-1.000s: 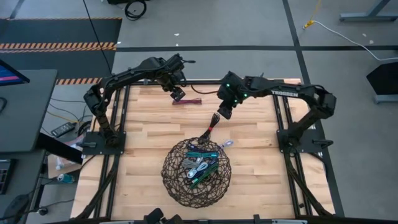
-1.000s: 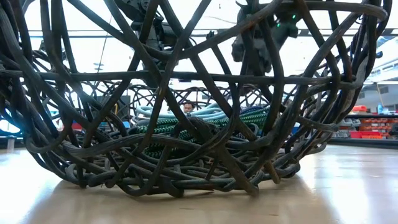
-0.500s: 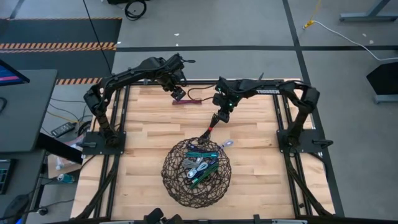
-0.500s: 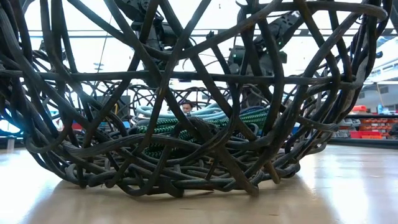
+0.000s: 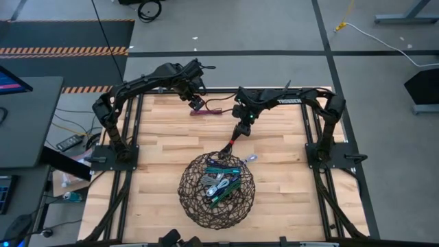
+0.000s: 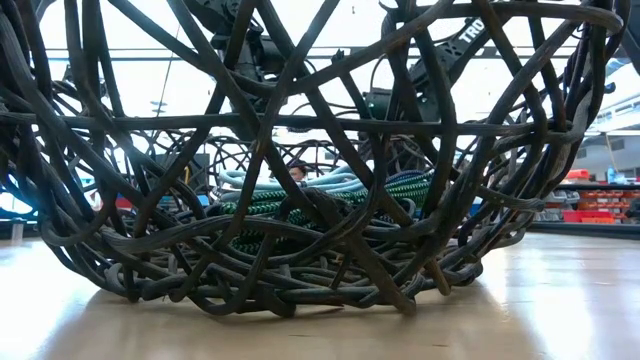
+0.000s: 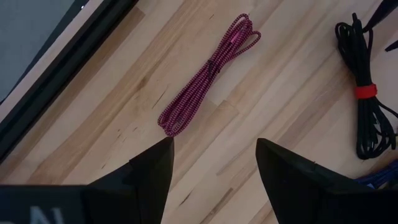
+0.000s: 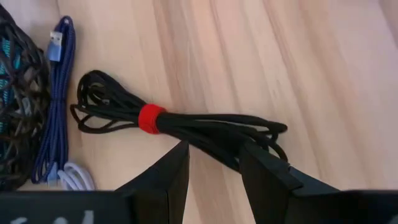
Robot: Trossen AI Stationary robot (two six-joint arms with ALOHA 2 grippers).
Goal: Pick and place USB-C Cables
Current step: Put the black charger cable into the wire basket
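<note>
The right gripper (image 5: 239, 132) hovers open over one end of a black cable (image 8: 186, 122) bound with a red band; the cable slants down to the wire basket (image 5: 192, 199). More cables (image 5: 221, 182) lie inside the basket, and a blue one (image 8: 57, 106) rests just beside it. The left gripper (image 7: 214, 155), released, hovers over a maroon cable (image 7: 208, 74) on the surface (image 5: 164, 147).

The wooden table (image 5: 164, 144) bears a mesh basket (image 5: 217, 191) and maroon cable (image 5: 204, 111).
</note>
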